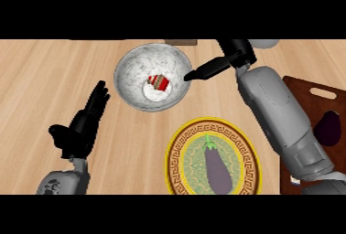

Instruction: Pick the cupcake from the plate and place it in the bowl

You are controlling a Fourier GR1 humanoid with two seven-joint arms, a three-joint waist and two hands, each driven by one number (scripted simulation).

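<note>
Cupcake [159, 84] is seen inside the speckled grey bowl [132, 68], tipped on its side, red wrapper towards the right hand [223, 63]. That hand is held just beside the bowl's right rim, fingers extended towards it and apart, nothing gripped. Left hand [84, 121] is held over the bench [40, 77] left of the bowl, fingers straight, empty. An eggplant [218, 167] is noted on the yellow-rimmed plate [177, 153]. Dark cutting board [300, 89] at right edge.

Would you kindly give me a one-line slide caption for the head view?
Cupcake lies in the bowl; right robot hand by its rim; eggplant on the plate.
</note>
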